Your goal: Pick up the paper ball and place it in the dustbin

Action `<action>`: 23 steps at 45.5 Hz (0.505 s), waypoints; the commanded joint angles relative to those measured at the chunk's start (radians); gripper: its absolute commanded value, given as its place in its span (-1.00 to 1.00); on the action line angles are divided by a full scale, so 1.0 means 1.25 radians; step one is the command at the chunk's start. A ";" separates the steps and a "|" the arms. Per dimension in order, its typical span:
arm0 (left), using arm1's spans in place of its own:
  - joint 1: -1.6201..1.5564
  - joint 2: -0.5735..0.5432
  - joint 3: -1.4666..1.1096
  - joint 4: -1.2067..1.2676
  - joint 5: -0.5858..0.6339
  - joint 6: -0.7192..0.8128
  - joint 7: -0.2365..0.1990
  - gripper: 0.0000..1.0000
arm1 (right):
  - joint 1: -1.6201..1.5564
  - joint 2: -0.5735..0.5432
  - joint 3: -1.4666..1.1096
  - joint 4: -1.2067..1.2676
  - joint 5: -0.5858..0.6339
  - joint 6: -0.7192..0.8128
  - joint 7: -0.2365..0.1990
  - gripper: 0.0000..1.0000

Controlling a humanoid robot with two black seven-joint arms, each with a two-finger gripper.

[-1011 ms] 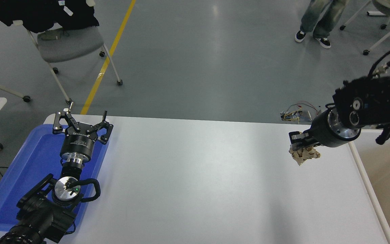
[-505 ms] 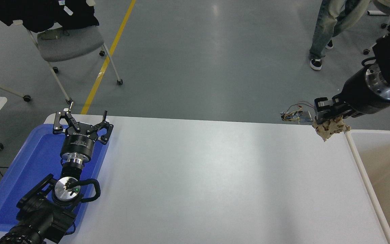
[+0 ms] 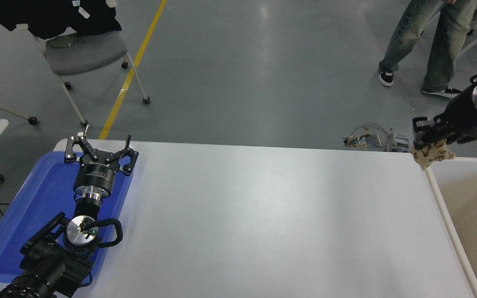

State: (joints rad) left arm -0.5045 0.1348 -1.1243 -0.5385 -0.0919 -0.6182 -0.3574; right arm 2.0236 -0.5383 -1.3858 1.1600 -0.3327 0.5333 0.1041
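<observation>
My right gripper (image 3: 425, 140) is shut on the paper ball (image 3: 432, 154), a tan crumpled wad hanging below its fingers. It hovers in the air over the table's far right corner, right at the far-left corner of the dustbin (image 3: 449, 225), whose white rounded rim and beige inside fill the right edge. The right arm comes in from the right edge, raised. My left gripper (image 3: 99, 150) is parked open at the lower left, above the blue tray.
A blue tray (image 3: 27, 215) lies at the table's left end under the left arm. A person's legs (image 3: 425, 45) stand on the floor beyond the far right corner. Loose wires and a small board (image 3: 367, 140) lie on the floor behind the table's far edge. A chair (image 3: 85, 54) stands at the far left.
My right gripper has carried the paper ball up and to the right, from over the table to the dustbin's corner. The person has walked closer. The left arm has not moved.
</observation>
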 commanded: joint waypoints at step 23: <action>0.000 0.000 0.000 0.000 0.000 0.000 0.000 1.00 | -0.706 -0.171 0.332 -0.670 0.002 -0.204 -0.006 -1.00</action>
State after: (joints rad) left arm -0.5046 0.1350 -1.1243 -0.5384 -0.0921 -0.6182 -0.3574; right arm 1.4469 -0.7153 -1.1573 0.5866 -0.3319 0.3957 0.1014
